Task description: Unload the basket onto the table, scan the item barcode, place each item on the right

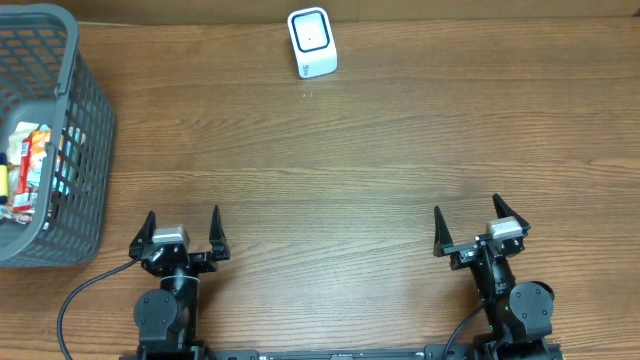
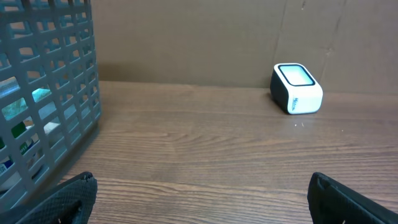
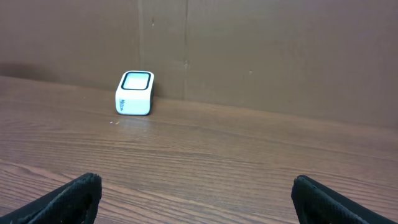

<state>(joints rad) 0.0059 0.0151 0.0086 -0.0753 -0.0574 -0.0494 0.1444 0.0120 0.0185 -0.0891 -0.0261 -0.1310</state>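
Seen from above, a wooden table [image 1: 330,170] carried a grey plastic basket [image 1: 90,120] at its far left and a small white barcode scanner [image 1: 312,42] at the middle of the far edge, well apart from each other. The items to scan lay inside the basket: several small packets [image 1: 30,165], one red and white, piled against the right wall. No barcode could be made out on any of them.

The step in hand looked like the first one, fetching an item. You would probably have done best to send the left arm, which sat nearer the basket. Come down over the rim from above rather than through the mesh. Pinch one packet by an edge, so that the fingers do not cover its printed code. Then carry it to the scanner, whose window faced upward and slightly toward you, and hold the code flat over that window.

Your left gripper [image 1: 182,215] rested at the near edge with its jaws spread wide, holding and touching nothing. Your right gripper [image 1: 467,207] was also at the near edge, equally wide and empty.
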